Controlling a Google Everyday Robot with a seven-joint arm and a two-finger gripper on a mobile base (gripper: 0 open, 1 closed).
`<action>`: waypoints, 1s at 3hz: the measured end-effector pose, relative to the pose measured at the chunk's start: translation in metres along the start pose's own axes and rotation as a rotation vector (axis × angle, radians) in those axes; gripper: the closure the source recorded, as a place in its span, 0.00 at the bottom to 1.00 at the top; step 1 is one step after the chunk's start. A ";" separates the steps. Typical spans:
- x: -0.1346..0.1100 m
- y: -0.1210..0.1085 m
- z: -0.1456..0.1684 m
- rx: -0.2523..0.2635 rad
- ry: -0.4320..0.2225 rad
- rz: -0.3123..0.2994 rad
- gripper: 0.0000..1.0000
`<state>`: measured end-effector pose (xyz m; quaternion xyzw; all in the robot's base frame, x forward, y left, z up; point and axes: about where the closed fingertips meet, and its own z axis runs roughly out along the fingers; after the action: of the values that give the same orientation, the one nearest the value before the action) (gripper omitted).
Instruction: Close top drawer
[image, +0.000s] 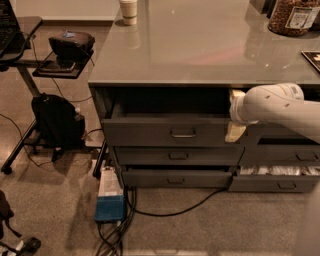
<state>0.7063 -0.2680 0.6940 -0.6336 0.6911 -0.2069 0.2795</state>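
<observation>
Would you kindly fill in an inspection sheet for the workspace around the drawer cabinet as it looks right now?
Surface: grey countertop, carrying a paper cup and a jar.
Job's things: top drawer pulled out, its handle facing the camera.
Clutter: lower right drawer open, pale items inside.
Grippers: gripper at the right end of the top drawer's front; contact unclear.
Cables: black cable across the floor, near a blue box.
Surroundings: black backpack under a side stand on the left.
</observation>
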 end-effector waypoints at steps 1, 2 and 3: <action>-0.001 0.038 -0.024 0.002 -0.031 -0.008 0.19; -0.007 0.080 -0.052 -0.001 -0.057 -0.045 0.43; -0.007 0.117 -0.083 0.013 -0.058 -0.084 0.66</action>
<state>0.5644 -0.2540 0.6829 -0.6658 0.6542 -0.2048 0.2946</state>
